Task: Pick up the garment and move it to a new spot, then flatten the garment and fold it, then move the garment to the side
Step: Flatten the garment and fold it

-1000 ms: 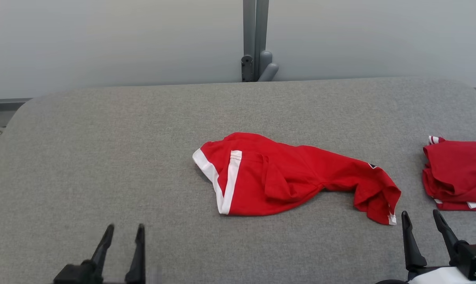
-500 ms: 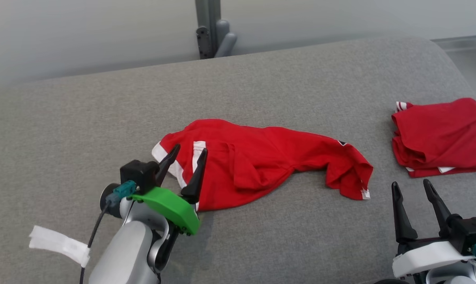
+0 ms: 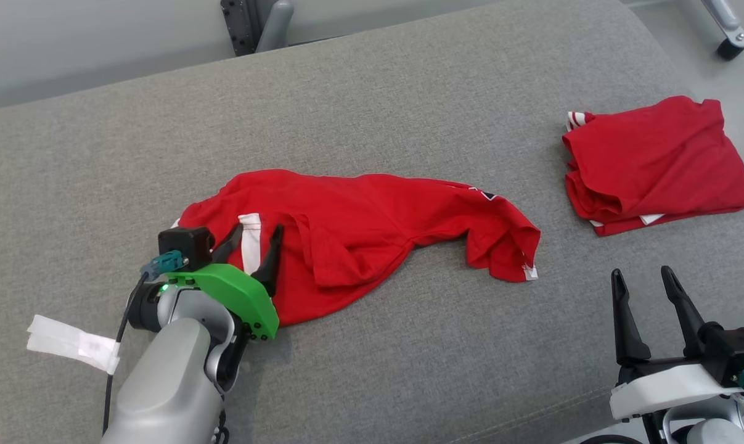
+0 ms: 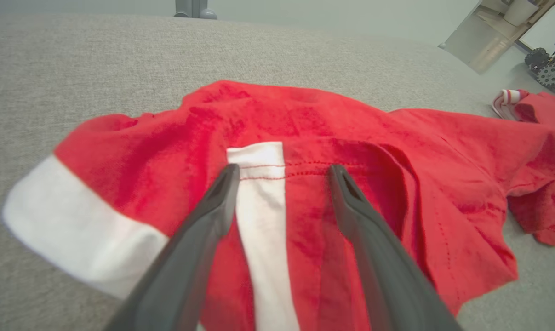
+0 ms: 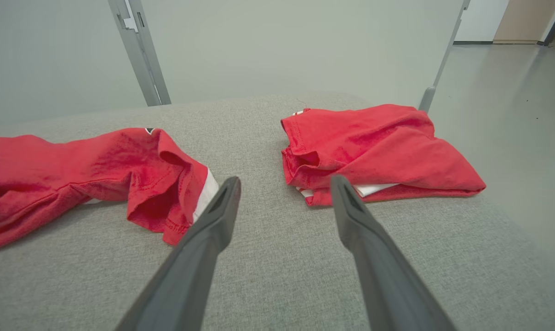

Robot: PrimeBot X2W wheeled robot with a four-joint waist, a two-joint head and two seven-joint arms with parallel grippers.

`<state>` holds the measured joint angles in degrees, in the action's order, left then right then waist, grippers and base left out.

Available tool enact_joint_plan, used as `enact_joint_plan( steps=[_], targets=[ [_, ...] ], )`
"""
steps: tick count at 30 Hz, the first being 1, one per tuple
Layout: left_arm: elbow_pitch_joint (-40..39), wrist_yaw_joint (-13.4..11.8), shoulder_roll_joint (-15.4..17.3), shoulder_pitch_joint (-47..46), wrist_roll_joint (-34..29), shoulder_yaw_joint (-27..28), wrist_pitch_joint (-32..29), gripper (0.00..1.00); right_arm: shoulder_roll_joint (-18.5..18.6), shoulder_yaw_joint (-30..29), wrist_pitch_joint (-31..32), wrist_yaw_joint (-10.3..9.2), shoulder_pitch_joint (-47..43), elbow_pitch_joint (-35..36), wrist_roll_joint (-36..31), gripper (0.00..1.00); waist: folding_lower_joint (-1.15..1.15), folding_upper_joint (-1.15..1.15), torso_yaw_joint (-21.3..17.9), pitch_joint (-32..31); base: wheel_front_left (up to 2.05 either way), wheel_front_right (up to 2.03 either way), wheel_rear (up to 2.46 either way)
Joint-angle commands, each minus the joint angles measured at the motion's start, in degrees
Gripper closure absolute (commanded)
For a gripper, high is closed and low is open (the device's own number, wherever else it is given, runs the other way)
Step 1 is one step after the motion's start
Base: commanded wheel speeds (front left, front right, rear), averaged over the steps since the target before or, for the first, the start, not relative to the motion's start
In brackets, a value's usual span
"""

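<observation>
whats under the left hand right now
The crumpled red garment lies under the open left hand, its white stripe between the fingers. Whether the fingertips touch the cloth is unclear. The garment hides the grey padded surface beneath it there.

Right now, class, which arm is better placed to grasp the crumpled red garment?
Left. The open left end effector straddles the crumpled red garment's white stripe; the right end effector hangs off the cloth.

Bright, even light; soft shadows, sharp focus.
</observation>
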<state>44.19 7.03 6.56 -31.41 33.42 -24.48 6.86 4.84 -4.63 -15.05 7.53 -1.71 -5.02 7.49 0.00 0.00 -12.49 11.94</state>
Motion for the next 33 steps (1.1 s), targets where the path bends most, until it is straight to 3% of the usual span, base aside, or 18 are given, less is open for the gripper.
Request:
enact_joint_plan(
  steps=[1,12,20,21,22,23,27,33],
  targets=[
    [1.27,-0.15,0.48,-1.50,0.47,0.41,1.04,0.00,0.04,-0.25,-0.17,-0.09,0.59,0.23,0.48,0.00,0.00,0.00,-0.69,0.79,0.00,0.00,0.00],
    [6.38,0.41,0.33,-3.60,1.94,-0.34,3.26,0.00,0.39,-0.26,-0.17,-0.09,0.73,-0.37,0.00,0.00,0.00,0.00,0.91,0.10,0.00,0.00,0.00],
    [5.43,0.48,-1.75,-2.85,4.92,-5.95,3.05,0.00,0.63,0.12,-0.17,-0.09,0.84,-0.71,0.63,0.00,0.00,0.00,1.20,-0.10,0.00,0.00,0.00],
    [5.34,0.49,-1.72,-2.83,5.07,-6.41,3.14,0.07,0.62,0.16,-0.17,-0.09,0.86,-0.75,0.63,0.00,0.00,0.00,1.12,-0.12,0.00,0.00,0.00],
    [5.17,0.49,-1.72,-2.92,5.25,-6.90,3.38,0.21,0.60,0.19,-0.17,-0.09,0.86,-0.76,0.65,0.00,0.00,0.00,1.01,-0.13,0.00,0.00,0.00],
    [4.99,0.49,-1.68,-3.08,5.62,-7.42,3.56,0.50,0.61,0.19,-0.17,-0.09,0.81,-0.75,0.65,0.00,0.00,0.00,0.92,-0.10,0.00,0.00,0.00],
    [4.04,0.50,-1.33,-3.87,5.95,-9.04,4.85,1.00,0.66,-0.23,-0.17,-0.09,0.22,-0.83,0.62,0.00,0.00,0.00,0.66,-0.24,0.00,0.00,0.00],
    [-0.77,0.51,-2.29,-2.44,4.53,-14.17,4.72,1.00,0.38,-0.45,-0.17,-0.09,-0.36,-1.16,0.63,0.00,0.00,0.00,0.39,-0.84,0.00,0.00,0.00]
  ],
)
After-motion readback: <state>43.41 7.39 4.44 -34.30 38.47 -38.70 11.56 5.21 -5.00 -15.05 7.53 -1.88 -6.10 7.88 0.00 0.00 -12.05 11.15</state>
